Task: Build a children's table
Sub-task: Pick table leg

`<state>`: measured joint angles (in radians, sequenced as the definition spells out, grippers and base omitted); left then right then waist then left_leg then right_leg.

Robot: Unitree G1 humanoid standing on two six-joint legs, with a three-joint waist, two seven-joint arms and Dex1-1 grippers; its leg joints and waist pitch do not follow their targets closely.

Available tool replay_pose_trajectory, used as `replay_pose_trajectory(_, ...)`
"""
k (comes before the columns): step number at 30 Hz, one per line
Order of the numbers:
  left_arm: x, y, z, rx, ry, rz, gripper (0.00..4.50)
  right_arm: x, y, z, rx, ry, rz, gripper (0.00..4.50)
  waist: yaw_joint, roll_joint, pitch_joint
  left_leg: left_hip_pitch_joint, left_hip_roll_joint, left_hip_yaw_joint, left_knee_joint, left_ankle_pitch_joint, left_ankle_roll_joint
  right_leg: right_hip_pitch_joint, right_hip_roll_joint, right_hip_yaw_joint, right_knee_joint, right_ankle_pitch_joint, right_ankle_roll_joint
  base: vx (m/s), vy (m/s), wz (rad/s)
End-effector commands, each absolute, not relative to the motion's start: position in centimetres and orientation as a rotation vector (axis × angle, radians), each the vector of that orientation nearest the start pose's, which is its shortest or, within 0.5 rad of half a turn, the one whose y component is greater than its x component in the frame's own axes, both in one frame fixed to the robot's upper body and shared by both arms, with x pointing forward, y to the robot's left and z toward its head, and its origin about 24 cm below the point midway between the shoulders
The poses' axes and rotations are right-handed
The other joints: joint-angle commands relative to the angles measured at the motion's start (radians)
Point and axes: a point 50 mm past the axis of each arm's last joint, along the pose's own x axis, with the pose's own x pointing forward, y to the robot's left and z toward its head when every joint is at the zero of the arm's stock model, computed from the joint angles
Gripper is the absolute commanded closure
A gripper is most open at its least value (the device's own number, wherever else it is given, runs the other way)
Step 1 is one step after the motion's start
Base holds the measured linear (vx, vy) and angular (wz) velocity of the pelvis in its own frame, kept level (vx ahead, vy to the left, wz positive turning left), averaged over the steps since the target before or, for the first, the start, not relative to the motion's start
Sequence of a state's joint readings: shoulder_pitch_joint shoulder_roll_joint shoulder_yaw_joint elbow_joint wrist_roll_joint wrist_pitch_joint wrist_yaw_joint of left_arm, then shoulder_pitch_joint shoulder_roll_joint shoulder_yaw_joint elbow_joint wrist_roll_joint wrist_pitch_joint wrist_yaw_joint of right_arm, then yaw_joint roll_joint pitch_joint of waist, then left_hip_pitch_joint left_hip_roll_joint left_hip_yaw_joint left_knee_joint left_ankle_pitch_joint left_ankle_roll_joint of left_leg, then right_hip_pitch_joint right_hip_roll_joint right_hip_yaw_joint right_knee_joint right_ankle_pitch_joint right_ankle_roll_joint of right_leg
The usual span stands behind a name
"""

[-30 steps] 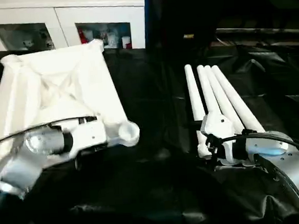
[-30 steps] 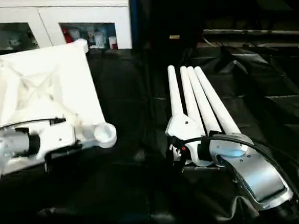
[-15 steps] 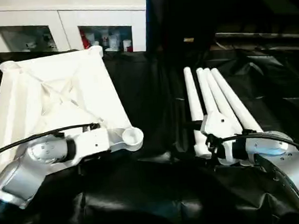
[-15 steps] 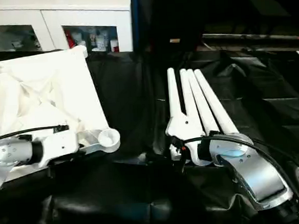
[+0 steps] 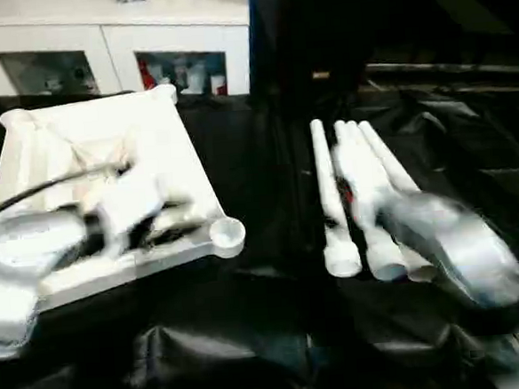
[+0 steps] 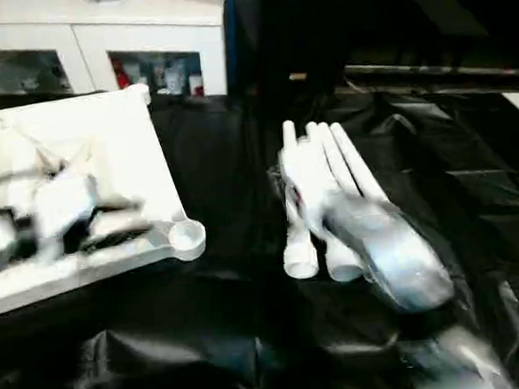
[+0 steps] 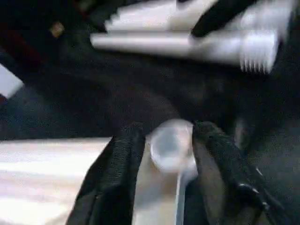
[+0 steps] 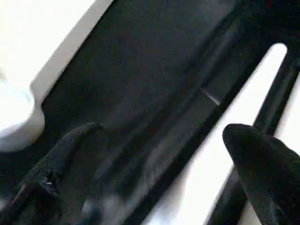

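Right gripper (image 8: 159, 159) — now off legs (image 5: 366, 196)

The two head views look forward and down from slightly offset spots, sharing the tabletop (image 5: 106, 170) and legs (image 6: 317, 190). The left wrist view looks closely along its fingers (image 7: 119, 178) at a corner socket (image 7: 171, 145); the right wrist view hangs close above the black cloth (image 8: 140, 84).

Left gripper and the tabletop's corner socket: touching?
Cannot tell. In the left wrist view the left gripper straddles the corner socket of the tabletop, a finger on each side, but motion blur hides any contact or gap.
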<state>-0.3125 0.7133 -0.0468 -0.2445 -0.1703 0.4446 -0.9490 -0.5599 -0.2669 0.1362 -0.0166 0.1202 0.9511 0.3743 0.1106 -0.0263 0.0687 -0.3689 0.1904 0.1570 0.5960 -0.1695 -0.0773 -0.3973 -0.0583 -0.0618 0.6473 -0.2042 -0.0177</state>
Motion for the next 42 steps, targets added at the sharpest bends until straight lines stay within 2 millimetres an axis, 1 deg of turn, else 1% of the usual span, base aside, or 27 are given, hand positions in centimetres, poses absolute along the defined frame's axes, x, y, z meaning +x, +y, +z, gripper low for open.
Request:
replay_pose_trajectory(1, 27.2, 19.4, 15.3, 0.559, 0.190, -0.929, 2.18, 32.5, -13.6, 10.9, -0.172, 0.498, 0.435, 0.00, 0.000, 0.014, -0.053, 0.025, 0.029, -0.011, -0.078, -0.325, -0.076, 0.023, -0.076, 0.055, -0.104, -0.404, -0.103, 0.000, 0.000, 0.00)
replay_pose_trajectory(2, 26.8, 18.9, 15.1, 0.539, 0.205, -0.964, 2.14, 32.9, -13.2, 11.0, -0.151, 0.523, 0.404, 0.00, -0.002, 0.017, -0.053, 0.026, 0.029, -0.010, -0.079, -0.320, -0.080, 0.020, -0.073, 0.057, -0.100, -0.372, -0.104, 0.000, 0.000, 0.00)
replay_pose_trajectory(3, 26.3, 18.4, 14.8, 0.515, 0.219, -1.000, 2.14, 33.4, -13.0, 10.9, -0.125, 0.561, 0.361, 0.00, -0.005, 0.015, -0.055, 0.023, 0.028, -0.012, -0.080, -0.311, -0.083, 0.025, -0.074, 0.057, -0.094, -0.355, -0.116, 0.000, 0.000, 0.00)
replay_pose_trajectory(4, 26.0, 17.9, 14.7, 0.494, 0.228, -1.027, 1.96, 33.8, -12.8, 10.9, -0.105, 0.599, 0.322, 0.00, -0.006, 0.015, -0.058, 0.016, 0.027, -0.013, -0.081, -0.289, -0.087, 0.030, -0.074, 0.054, -0.089, -0.326, -0.126, 0.000, 0.000, 0.00)
replay_pose_trajectory(5, 26.0, 17.9, 14.7, 0.494, 0.228, -1.027, 1.96, 33.8, -12.8, 10.9, -0.105, 0.599, 0.322, 0.00, -0.006, 0.016, -0.059, 0.017, 0.027, -0.011, -0.081, -0.275, -0.091, 0.028, -0.071, 0.055, -0.087, -0.288, -0.132, 0.000, 0.000, 0.00)
replay_pose_trajectory(6, 26.0, 17.7, 14.7, 0.492, 0.228, -1.035, 1.76, 34.3, -12.9, 10.6, -0.119, 0.642, 0.253, 0.00, -0.008, 0.012, -0.056, 0.018, 0.026, -0.008, -0.079, -0.272, -0.094, 0.025, -0.069, 0.056, -0.086, -0.269, -0.134, 0.000, 0.000, 0.00)
replay_pose_trajectory(8, 26.0, 17.4, 14.7, 0.488, 0.234, -1.051, 1.67, 34.7, -13.2, 10.3, -0.113, 0.668, 0.183, 0.00, -0.007, 0.012, -0.058, 0.017, 0.025, -0.006, -0.079, -0.247, -0.099, 0.029, -0.070, 0.057, -0.084, -0.240, -0.129, 0.000, 0.000, 0.00)
replay_pose_trajectory(9, 26.0, 17.3, 14.7, 0.489, 0.233, -1.059, 1.58, 34.8, -13.3, 10.2, -0.109, 0.680, 0.161, 0.00, -0.007, 0.013, -0.056, 0.018, 0.025, -0.004, -0.078, -0.245, -0.099, 0.027, -0.070, 0.058, -0.084, -0.233, -0.125, 0.000, 0.000, 0.00)
replay_pose_trajectory(10, 25.9, 17.3, 14.7, 0.491, 0.232, -1.064, 1.45, 34.8, -13.4, 10.1, -0.107, 0.688, 0.147, 0.00, -0.005, 0.012, -0.057, 0.016, 0.023, -0.004, -0.078, -0.231, -0.100, 0.031, -0.069, 0.058, -0.082, -0.216, -0.120, 0.000, 0.000, 0.00)
replay_pose_trajectory(11, 25.9, 17.2, 14.7, 0.489, 0.234, -1.069, 1.45, 34.8, -13.5, 10.0, -0.107, 0.699, 0.139, 0.00, -0.006, 0.012, -0.059, 0.014, 0.023, -0.004, -0.078, -0.213, -0.100, 0.035, -0.067, 0.057, -0.080, -0.187, -0.117, 0.000, 0.000, 0.00)
replay_pose_trajectory(12, 25.9, 17.2, 14.7, 0.489, 0.234, -1.069, 1.34, 34.8, -13.5, 10.0, -0.107, 0.699, 0.139, 0.00, -0.006, 0.012, -0.059, 0.014, 0.023, -0.004, -0.078, -0.213, -0.100, 0.035, -0.067, 0.057, -0.080, -0.187, -0.117, 0.000, 0.000, 0.00)
replay_pose_trajectory(13, 25.8, 17.1, 14.8, 0.489, 0.240, -1.075, 1.21, 34.7, -13.4, 9.8, -0.092, 0.732, 0.143, 0.00, -0.008, 0.013, -0.061, 0.010, 0.023, -0.005, -0.078, -0.188, -0.100, 0.038, -0.066, 0.056, -0.075, -0.139, -0.115, 0.000, 0.000, 0.00)
replay_pose_trajectory(14, 25.7, 17.1, 14.8, 0.489, 0.245, -1.083, 1.15, 34.7, -13.3, 9.6, -0.088, 0.758, 0.135, 0.00, -0.010, 0.012, -0.059, 0.010, 0.022, -0.004, -0.078, -0.184, -0.099, 0.038, -0.065, 0.056, -0.075, -0.127, -0.115, 0.000, 0.000, 0.00)
replay_pose_trajectory(16, 25.6, 17.0, 14.8, 0.488, 0.252, -1.092, 1.08, 34.6, -13.2, 9.1, -0.084, 0.803, 0.130, 0.00, -0.016, 0.012, -0.056, 0.009, 0.022, -0.004, -0.079, -0.194, -0.100, 0.038, -0.066, 0.056, -0.076, -0.135, -0.121, 0.000, 0.000, 0.00)
replay_pose_trajectory(17, 25.5, 17.0, 14.8, 0.486, 0.257, -1.099, 0.88, 34.6, -13.2, 8.9, -0.089, 0.817, 0.128, 0.00, -0.018, 0.011, -0.056, 0.010, 0.022, -0.004, -0.079, -0.198, -0.101, 0.038, -0.066, 0.055, -0.076, -0.142, -0.122, 0.000, 0.000, 0.00)
replay_pose_trajectory(20, 25.4, 16.9, 14.8, 0.487, 0.264, -1.108, 0.70, 34.6, -12.9, 8.6, -0.063, 0.836, 0.146, 0.00, -0.022, 0.011, -0.052, 0.011, 0.022, -0.004, -0.081, -0.222, -0.101, 0.036, -0.068, 0.056, -0.082, -0.194, -0.112, 0.000, 0.000, 0.00)
replay_pose_trajectory(22, 25.3, 16.8, 14.8, 0.487, 0.266, -1.114, 0.35, 34.4, -12.3, 8.2, -0.012, 0.867, 0.183, 0.00, -0.023, 0.009, -0.049, 0.014, 0.024, -0.005, -0.083, -0.246, -0.100, 0.033, -0.070, 0.057, -0.086, -0.239, -0.105, 0.000, 0.000, 0.00)
replay_pose_trajectory(27, 25.2, 16.7, 14.8, 0.486, 0.270, -1.122, 0.09, 34.3, -11.9, 7.8, 0.016, 0.905, 0.204, 0.00, -0.023, 0.010, -0.046, 0.017, 0.026, -0.006, -0.085, -0.272, -0.106, 0.028, -0.070, 0.058, -0.089, -0.271, -0.103, 0.000, 0.000, 0.00)
replay_pose_trajectory(29, 25.1, 16.7, 14.8, 0.485, 0.273, -1.124, 0.09, 34.3, -11.8, 7.6, 0.036, 0.925, 0.212, 0.00, -0.022, 0.009, -0.045, 0.015, 0.026, -0.006, -0.087, -0.267, -0.108, 0.030, -0.070, 0.057, -0.088, -0.259, -0.104, 0.000, 0.000, 0.00)
replay_pose_trajectory(30, 25.1, 16.7, 14.8, 0.487, 0.276, -1.124, 0.09, 34.2, -11.7, 7.4, 0.052, 0.940, 0.225, 0.00, -0.023, 0.007, -0.046, 0.014, 0.026, -0.006, -0.087, -0.263, -0.108, 0.031, -0.071, 0.058, -0.088, -0.257, -0.102, 0.000, 0.000, 0.00)
replay_pose_trajectory(32, 25.1, 16.7, 14.8, 0.486, 0.280, -1.126, 0.09, 34.1, -11.6, 7.2, 0.069, 0.956, 0.234, 0.00, -0.023, 0.007, -0.045, 0.013, 0.026, -0.006, -0.087, -0.259, -0.108, 0.030, -0.070, 0.058, -0.088, -0.258, -0.102, 0.000, 0.000, 0.00)
replay_pose_trajectory(33, 25.1, 16.7, 14.8, 0.485, 0.280, -1.126, 0.03, 34.1, -11.6, 7.2, 0.072, 0.958, 0.235, 0.18, -0.022, 0.007, -0.046, 0.014, 0.026, -0.006, -0.086, -0.254, -0.108, 0.031, -0.071, 0.058, -0.087, -0.252, -0.103, 0.000, 0.000, 0.00)
replay_pose_trajectory(34, 25.0, 16.7, 14.8, 0.482, 0.281, -1.130, 0.03, 34.0, -11.5, 7.0, 0.084, 0.971, 0.241, 0.18, -0.022, 0.007, -0.046, 0.013, 0.026, -0.005, -0.087, -0.243, -0.108, 0.031, -0.070, 0.058, -0.086, -0.239, -0.104, 0.000, 0.000, 0.00)
replay_pose_trajectory(35, 25.0, 16.6, 14.8, 0.479, 0.281, -1.133, 0.00, 34.0, -11.5, 6.9, 0.086, 0.975, 0.241, 0.37, -0.022, 0.008, -0.047, 0.013, 0.026, -0.005, -0.086, -0.236, -0.108, 0.031, -0.070, 0.058, -0.084, -0.227, -0.108, 0.000, 0.000, 0.00)
replay_pose_trajectory(36, 24.9, 16.6, 14.8, 0.476, 0.280, -1.136, 0.00, 34.0, -11.5, 6.8, 0.087, 0.979, 0.241, 0.40, -0.022, 0.008, -0.046, 0.013, 0.026, -0.005, -0.087, -0.237, -0.109, 0.031, -0.070, 0.058, -0.085, -0.225, -0.109, 0.000, 0.000, 0.00)
replay_pose_trajectory(41, 25.0, 16.4, 14.8, 0.471, 0.280, -1.143, 0.00, 34.0, -11.6, 6.6, 0.096, 0.990, 0.238, 0.89, -0.023, 0.007, -0.047, 0.014, 0.026, -0.005, -0.087, -0.249, -0.112, 0.031, -0.071, 0.058, -0.087, -0.242, -0.111, 0.000, 0.000, 0.00)
replay_pose_trajectory(42, 25.0, 16.3, 14.8, 0.471, 0.279, -1.143, 0.00, 34.0, -11.7, 6.6, 0.096, 0.990, 0.238, 0.89, -0.022, 0.007, -0.046, 0.014, 0.026, -0.004, -0.087, -0.254, -0.112, 0.031, -0.071, 0.058, -0.088, -0.253, -0.107, 0.000, 0.000, 0.00)
